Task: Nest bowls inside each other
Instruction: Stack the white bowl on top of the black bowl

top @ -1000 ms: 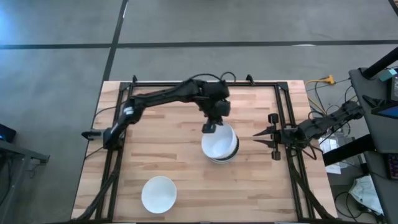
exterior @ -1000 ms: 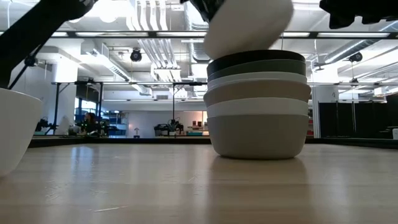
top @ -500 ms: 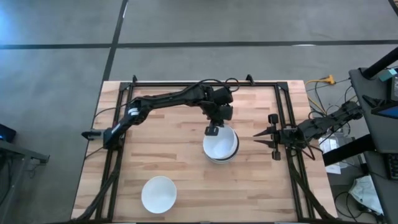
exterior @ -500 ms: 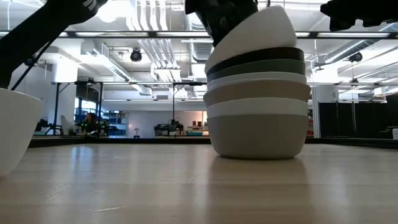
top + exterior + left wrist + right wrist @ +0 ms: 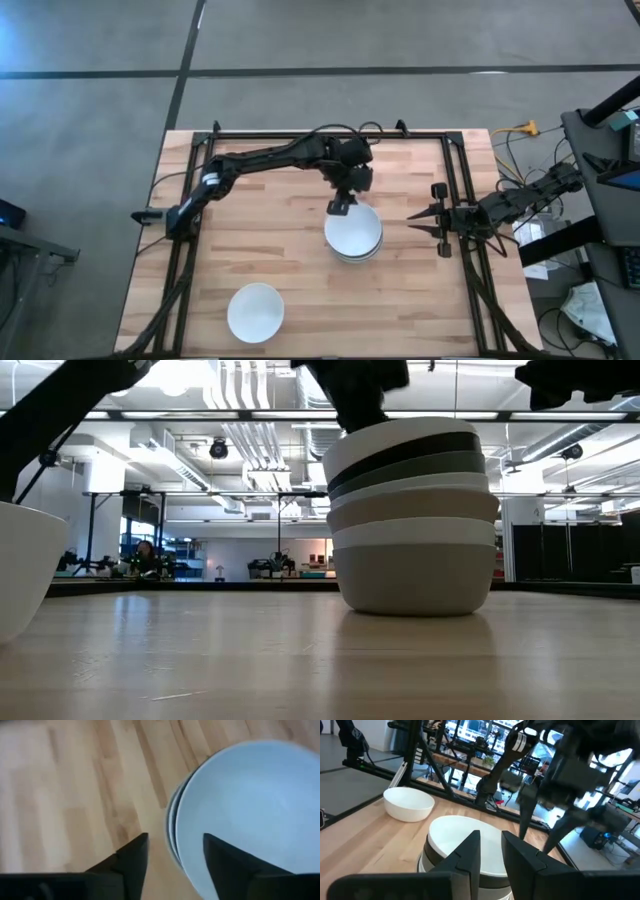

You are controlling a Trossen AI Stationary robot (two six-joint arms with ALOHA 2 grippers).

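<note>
White and round, the topmost smooth bowl (image 5: 352,228) sits at the crown of a nested stack of bowls (image 5: 413,520) standing a little right of the middle of the pale wooden-plank bench (image 5: 270,215). From table height the stack reads, top down, as a white rim, a glossy black band (image 5: 400,450), a dark grey band (image 5: 410,468), then several white and pale grey-green rims, ending in a pale grey-green bottom bowl (image 5: 413,576) resting on the wood. The top bowl lies slightly tilted, its right side a touch higher than its left. The left end effector (image 5: 340,206) hangs at the far rim of this top bowl; its wrist camera shows the two dark fingers (image 5: 135,857) spread apart, one outside the stack over bare wood and the other over the white interior (image 5: 250,805), with the rim running between them, and whether either finger touches the rim cannot be told. A separate white round bowl (image 5: 254,311) stands alone and upright near the front left of the bench, well apart from the stack, and shows at the left edge of the table-height picture (image 5: 25,565). The right end effector (image 5: 424,220) waits at the bench's right edge, pointed toward the stack, its fingers parted with a narrow gap and holding nothing. People can be made out faintly in the room behind the bench.
</note>
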